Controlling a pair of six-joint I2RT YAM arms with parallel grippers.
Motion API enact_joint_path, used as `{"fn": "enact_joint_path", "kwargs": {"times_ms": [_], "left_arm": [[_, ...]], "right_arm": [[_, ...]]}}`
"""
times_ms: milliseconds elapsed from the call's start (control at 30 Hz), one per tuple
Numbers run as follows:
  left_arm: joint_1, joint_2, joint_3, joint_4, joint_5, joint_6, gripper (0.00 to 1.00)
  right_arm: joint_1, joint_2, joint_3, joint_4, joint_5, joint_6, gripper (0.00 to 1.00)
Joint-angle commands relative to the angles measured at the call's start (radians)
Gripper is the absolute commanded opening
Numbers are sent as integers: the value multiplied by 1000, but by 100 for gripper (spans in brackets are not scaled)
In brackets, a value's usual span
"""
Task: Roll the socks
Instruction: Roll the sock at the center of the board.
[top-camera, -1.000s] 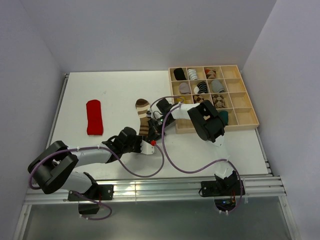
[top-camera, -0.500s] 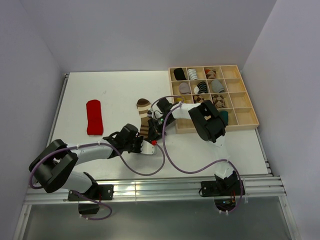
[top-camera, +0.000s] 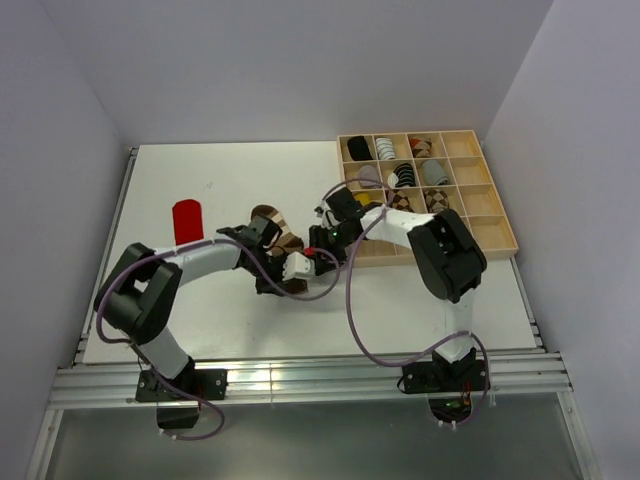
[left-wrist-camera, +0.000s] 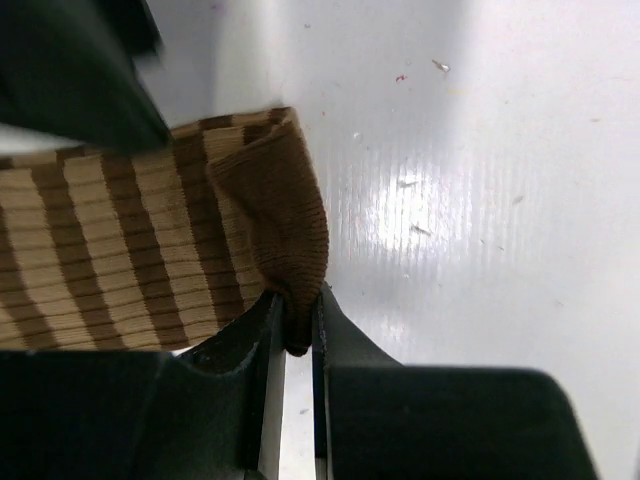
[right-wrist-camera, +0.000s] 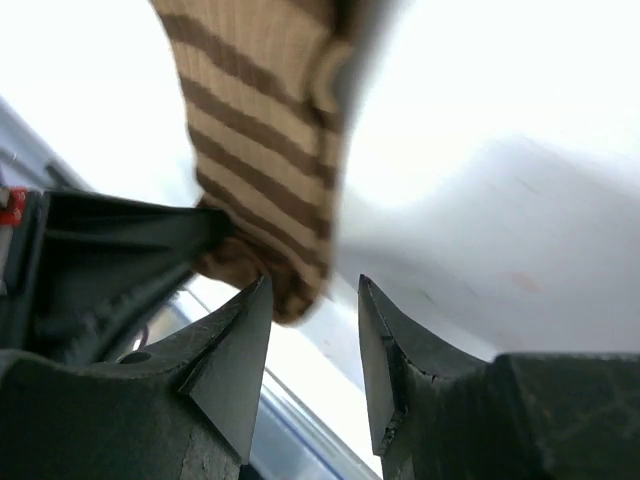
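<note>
Pinching striped sock by its brown end: left fingers clenched, mid surface | right fingers parted, empty, sock edge just ahead of tips | long axis runs away from left fingers.

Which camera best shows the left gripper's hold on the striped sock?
Left wrist: the left gripper pinches the striped sock by its brown end. The top view has it small, partly under the arms; the right wrist shows it blurred.

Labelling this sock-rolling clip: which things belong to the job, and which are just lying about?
In the job: striped sock, pinched in the left gripper; red sock.
Lying about: compartment tray; rolled sock bundles inside it.
</note>
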Motion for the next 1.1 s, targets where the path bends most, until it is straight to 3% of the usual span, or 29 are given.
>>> {"fn": "enact_joint_path", "kwargs": {"times_ms": [0, 200, 333, 467, 567, 733, 1067], "left_arm": [[76, 83, 82, -318, 163, 24, 0], [156, 219, 172, -486, 239, 106, 0], [208, 333, 260, -659, 301, 191, 0], [234, 427, 337, -812, 333, 264, 0], [242, 462, 358, -817, 318, 247, 0], [248, 514, 373, -805, 295, 233, 0], [259, 560, 384, -793, 258, 210, 0]], "right_arm": [[-26, -127, -56, 97, 184, 55, 48], [-23, -338, -197, 238, 301, 103, 47], [7, -488, -347, 326, 458, 62, 44], [95, -661, -506, 507, 575, 0, 45], [172, -710, -578, 593, 612, -85, 48], [420, -653, -538, 630, 675, -256, 50], [642, -372, -348, 541, 726, -394, 54]]}}
